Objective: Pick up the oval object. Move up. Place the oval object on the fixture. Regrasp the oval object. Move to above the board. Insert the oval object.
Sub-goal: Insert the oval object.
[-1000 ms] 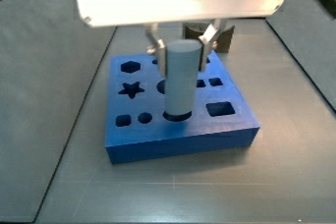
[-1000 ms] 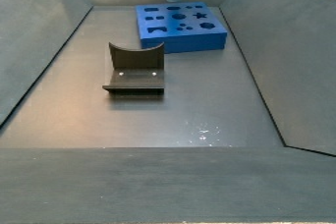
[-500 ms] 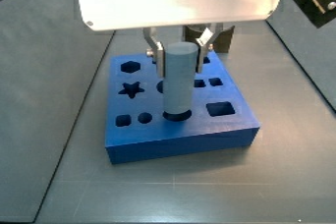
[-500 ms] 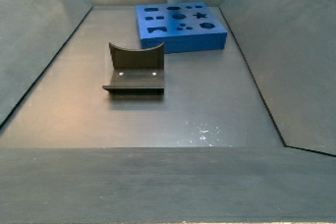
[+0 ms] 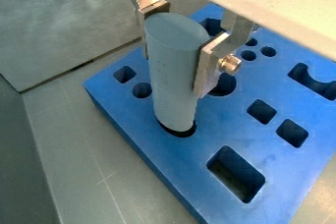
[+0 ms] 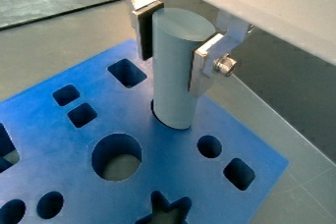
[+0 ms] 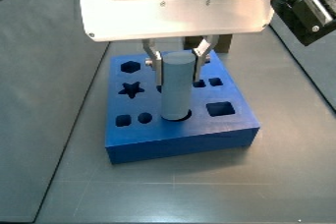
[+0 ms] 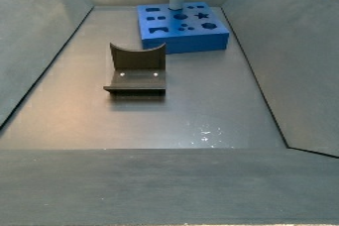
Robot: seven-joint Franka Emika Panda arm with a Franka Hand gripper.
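Gripping oval object [image 5: 174,71], gripper [image 5: 178,43]; fixture [image 8: 135,69] perhaps empty.

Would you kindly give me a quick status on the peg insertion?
Gripper over board, fingers flanking the peg. Peg upright, lower end just over a hole. Nothing in the way.

The end effector [image 6: 178,33] has flat silver plate fingers [image 6: 210,53] with dark pads. One plate carries a round screw. Its body is a pale boxy housing.
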